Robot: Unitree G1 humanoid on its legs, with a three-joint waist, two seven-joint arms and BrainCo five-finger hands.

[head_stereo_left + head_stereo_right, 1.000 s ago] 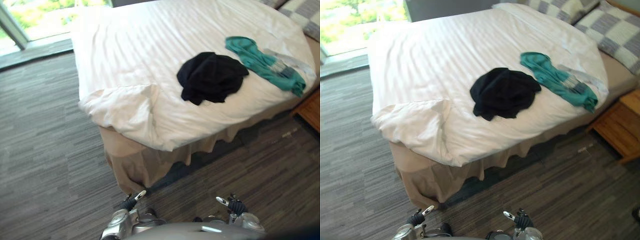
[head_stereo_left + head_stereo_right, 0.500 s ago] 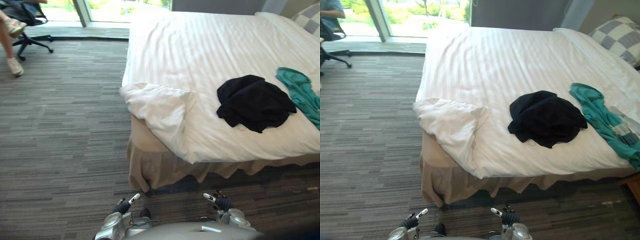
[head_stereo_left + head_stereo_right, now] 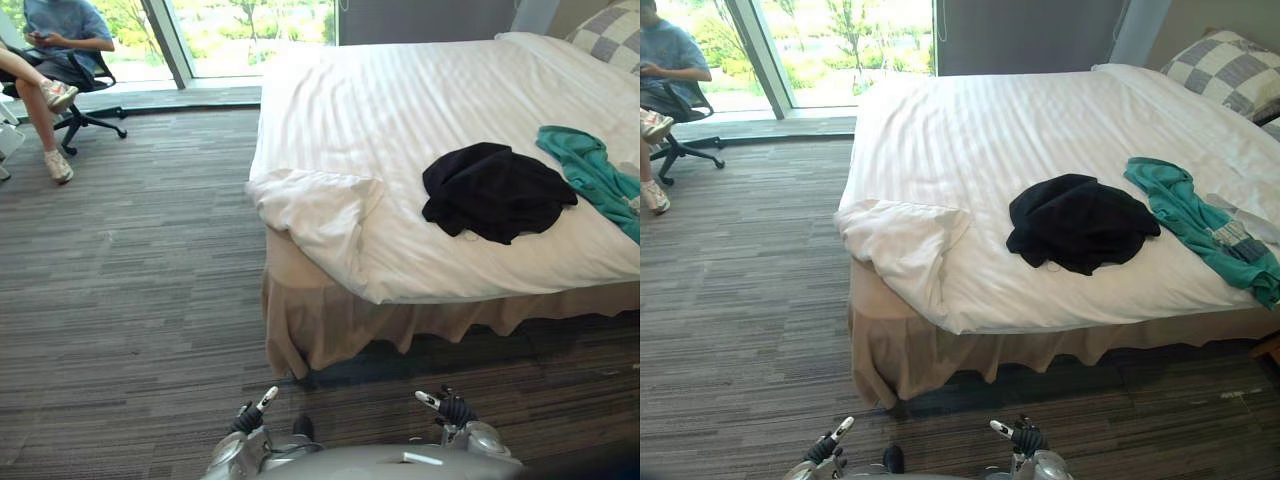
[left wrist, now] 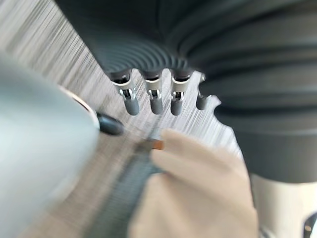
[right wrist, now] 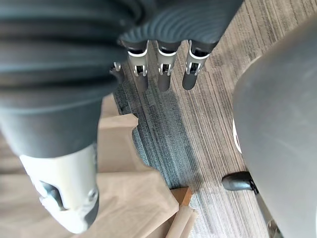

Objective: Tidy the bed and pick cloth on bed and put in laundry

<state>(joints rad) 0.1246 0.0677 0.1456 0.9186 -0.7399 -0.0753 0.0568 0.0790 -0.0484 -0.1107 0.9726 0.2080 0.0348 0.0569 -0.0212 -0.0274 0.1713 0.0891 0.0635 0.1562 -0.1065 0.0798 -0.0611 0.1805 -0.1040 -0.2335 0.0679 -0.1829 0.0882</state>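
A bed [image 3: 440, 90] with a white striped duvet stands ahead of me. Its near left corner [image 3: 320, 205] is folded back and rumpled above the beige bed skirt [image 3: 400, 325]. A black cloth [image 3: 493, 190] lies bunched near the bed's front edge. Beside it on the right lies a teal cloth [image 3: 590, 172] with a grey-white piece at its end. My left hand [image 3: 253, 414] and right hand [image 3: 445, 406] hang low by my sides over the carpet, well short of the bed. Both hold nothing, their fingers [image 4: 152, 99] [image 5: 164, 72] straight.
A person [image 3: 55, 60] sits on an office chair at the far left by the window. Checked pillows [image 3: 1220, 65] lie at the head of the bed on the right. Grey carpet [image 3: 130, 290] spreads between me and the bed.
The whole picture has swung, so the camera has turned: the bed now sits more squarely ahead and the seated person has come into sight. The cloths have not moved on the bed.
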